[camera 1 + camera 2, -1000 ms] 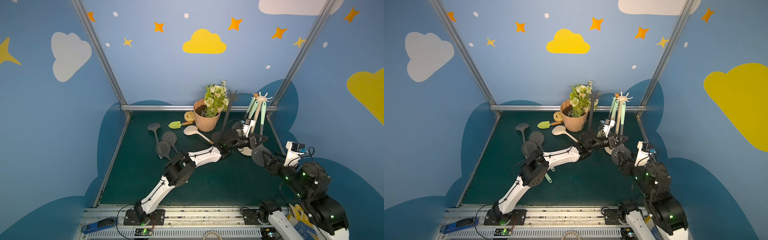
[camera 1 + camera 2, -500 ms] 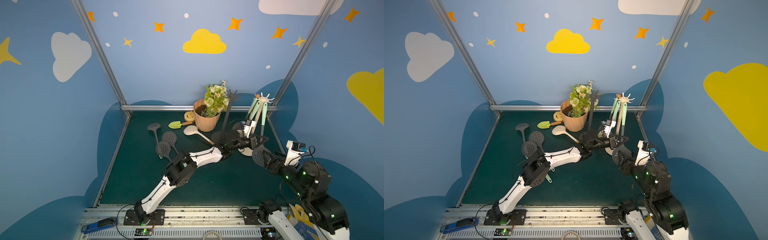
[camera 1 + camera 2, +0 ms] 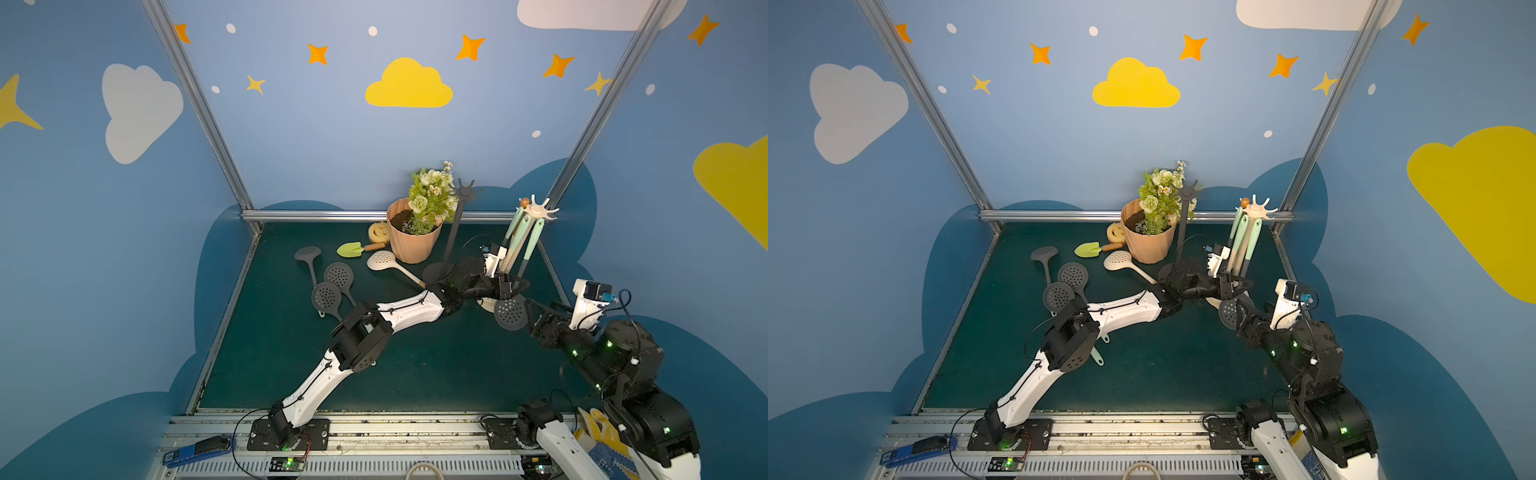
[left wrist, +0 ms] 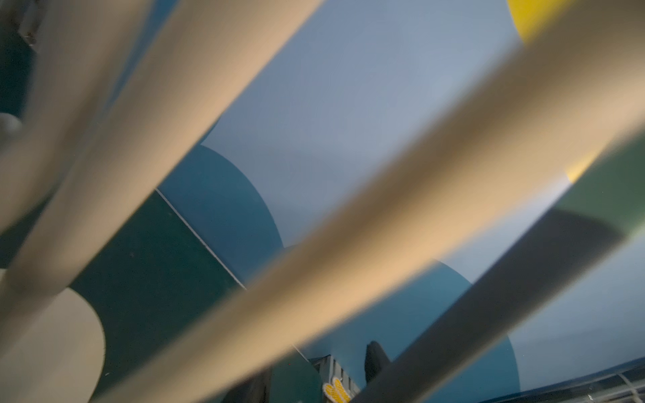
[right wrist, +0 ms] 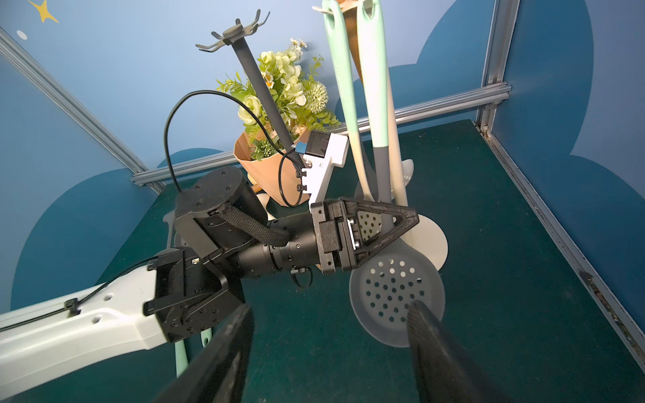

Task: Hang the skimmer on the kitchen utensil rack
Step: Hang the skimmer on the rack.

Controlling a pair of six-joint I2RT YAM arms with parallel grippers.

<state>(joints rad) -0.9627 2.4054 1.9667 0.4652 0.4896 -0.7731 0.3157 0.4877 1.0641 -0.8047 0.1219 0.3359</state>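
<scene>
Skimmer, grey perforated head on mint handle (image 5: pixel 396 296), hangs from cream hooked utensil rack (image 3: pixel 538 210) at dark green table's (image 3: pixel 415 374) far right corner, long axis near upright. Left gripper (image 5: pixel 398 223) straddles handle just above head; clamped or slack, cannot tell. Right gripper (image 5: pixel 331 307) spread wide, empty, just short of head.

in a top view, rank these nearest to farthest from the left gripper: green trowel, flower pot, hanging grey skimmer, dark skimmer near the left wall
1. The hanging grey skimmer, on the cream rack, right beside the left gripper.
2. The flower pot, at the back middle.
3. The green trowel, just beyond the pot.
4. The dark skimmer, nearest the left wall.
</scene>
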